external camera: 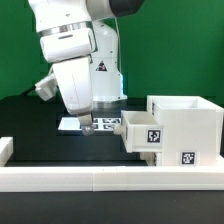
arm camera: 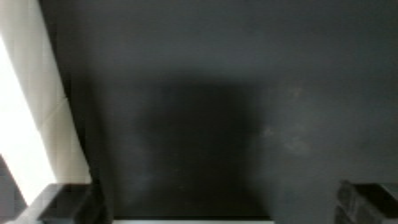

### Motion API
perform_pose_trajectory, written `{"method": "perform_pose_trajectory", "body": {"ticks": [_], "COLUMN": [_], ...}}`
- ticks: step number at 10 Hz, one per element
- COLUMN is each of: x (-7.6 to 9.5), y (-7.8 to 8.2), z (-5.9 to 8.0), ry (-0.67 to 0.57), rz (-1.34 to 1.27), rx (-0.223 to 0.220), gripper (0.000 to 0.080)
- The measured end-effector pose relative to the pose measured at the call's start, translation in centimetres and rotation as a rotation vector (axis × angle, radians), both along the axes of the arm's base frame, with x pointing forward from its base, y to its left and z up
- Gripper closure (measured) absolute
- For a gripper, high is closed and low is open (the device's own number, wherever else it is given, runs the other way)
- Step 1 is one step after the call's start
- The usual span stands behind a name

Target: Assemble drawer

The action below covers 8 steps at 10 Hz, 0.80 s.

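**Seating the tray squarely**

While the gripper (external camera: 88, 123) hangs just left of the tray (external camera: 143, 131) in the exterior view, fingers (arm camera: 57, 203) spread and holding nothing, that tray sits partly inside the housing (external camera: 190, 128); push straight along its axis, judging by the protruding end.

The drawer's housing (external camera: 186, 128) is a tall, boxy white plastic shell standing upright on the black table at the exterior view's right, its top open and a black-and-white square tag low on its near face. A smaller shallow white tray (external camera: 141, 130), tagged on its front, sits level against the housing's side toward the exterior view's left, partly pushed into it and jutting out.
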State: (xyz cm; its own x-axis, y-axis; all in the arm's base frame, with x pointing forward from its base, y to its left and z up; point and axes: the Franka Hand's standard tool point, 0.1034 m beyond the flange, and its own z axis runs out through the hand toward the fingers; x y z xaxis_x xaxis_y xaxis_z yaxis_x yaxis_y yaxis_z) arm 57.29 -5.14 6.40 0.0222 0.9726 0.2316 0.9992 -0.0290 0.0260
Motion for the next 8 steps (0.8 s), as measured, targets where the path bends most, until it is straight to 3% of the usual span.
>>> {"method": "perform_pose_trajectory", "body": {"ticks": [2, 4, 8], "x": [-0.2, -0.1, -0.1], "y": [1.3, 2.3, 2.2], "z": [-0.9, -0.9, -0.9], "ry": [0.006, 0.008, 0.006], "rz": [-0.013, -0.027, -0.036], "rx": [0.006, 0.006, 0.005], "gripper": [0.0151, 0.0151, 0.0151]}}
